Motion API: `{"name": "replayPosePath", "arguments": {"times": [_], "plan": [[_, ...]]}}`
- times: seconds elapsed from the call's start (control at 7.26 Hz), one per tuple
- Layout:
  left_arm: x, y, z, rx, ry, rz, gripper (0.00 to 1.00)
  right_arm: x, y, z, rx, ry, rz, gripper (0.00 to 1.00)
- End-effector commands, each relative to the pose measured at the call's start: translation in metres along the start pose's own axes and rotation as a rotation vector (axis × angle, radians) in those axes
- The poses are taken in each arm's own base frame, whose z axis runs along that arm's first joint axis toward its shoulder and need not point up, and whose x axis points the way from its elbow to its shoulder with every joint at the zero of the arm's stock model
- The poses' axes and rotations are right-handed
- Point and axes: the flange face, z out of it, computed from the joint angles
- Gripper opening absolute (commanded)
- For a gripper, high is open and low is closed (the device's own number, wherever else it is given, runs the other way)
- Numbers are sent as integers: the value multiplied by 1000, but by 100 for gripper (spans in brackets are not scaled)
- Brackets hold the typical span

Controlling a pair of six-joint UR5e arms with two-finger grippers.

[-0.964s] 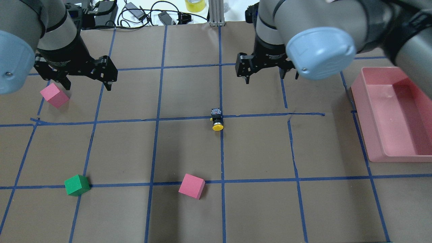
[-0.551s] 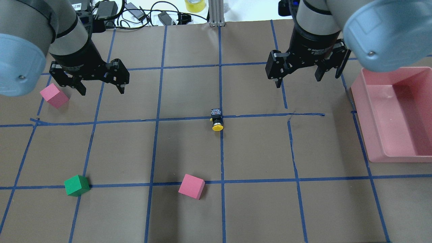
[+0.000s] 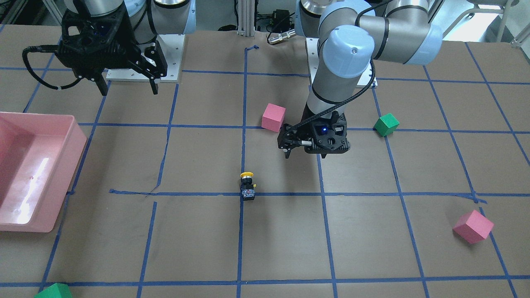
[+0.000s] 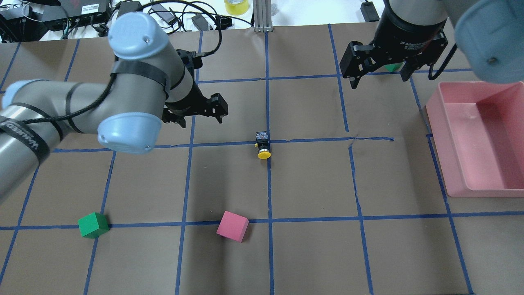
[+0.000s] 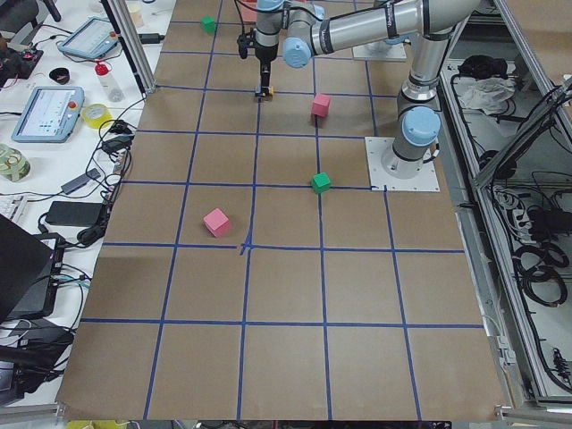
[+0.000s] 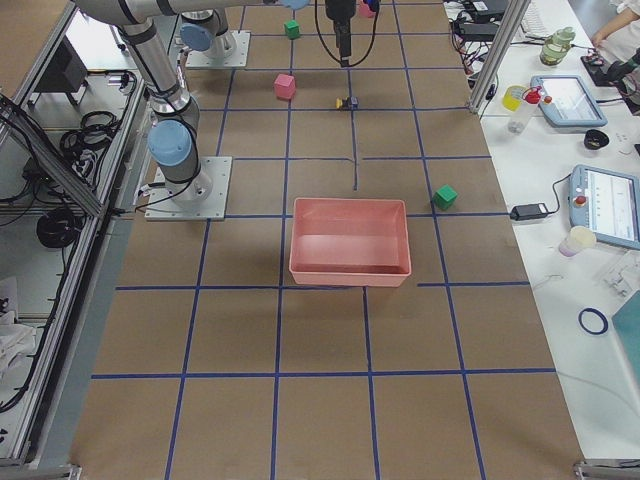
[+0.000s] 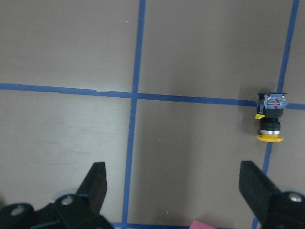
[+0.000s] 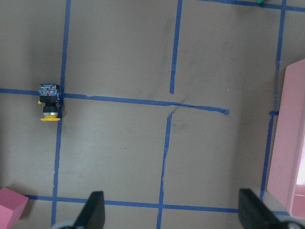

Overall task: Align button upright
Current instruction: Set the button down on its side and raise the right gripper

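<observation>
The left tool (image 4: 199, 121), fingers apart and empty, hangs well left of the pink tray (image 4: 444, 147). The button (image 4: 263, 145) lies on its side on the surface, nearer the tray. It is probably light, stiff and ready to roll, so grip the black body. The yellow cap points toward the robot. The right tool (image 4: 380, 82), also apart, hangs near the tray.

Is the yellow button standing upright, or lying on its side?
On its side: the button shows base, body and cap in a row.
</observation>
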Motion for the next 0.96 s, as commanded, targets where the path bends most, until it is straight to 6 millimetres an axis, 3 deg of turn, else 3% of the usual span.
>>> {"name": "replayPosePath", "arguments": {"times": [0.0, 0.28, 0.83], "plan": [[31, 7, 48, 26, 35, 14, 100, 21, -2, 0, -7, 3, 10, 100], [61, 17, 83, 12, 42, -10, 100, 21, -2, 0, -10, 7, 10, 100], [86, 21, 138, 28, 59, 26, 100, 22, -2, 0, -9, 13, 5, 100]]}}
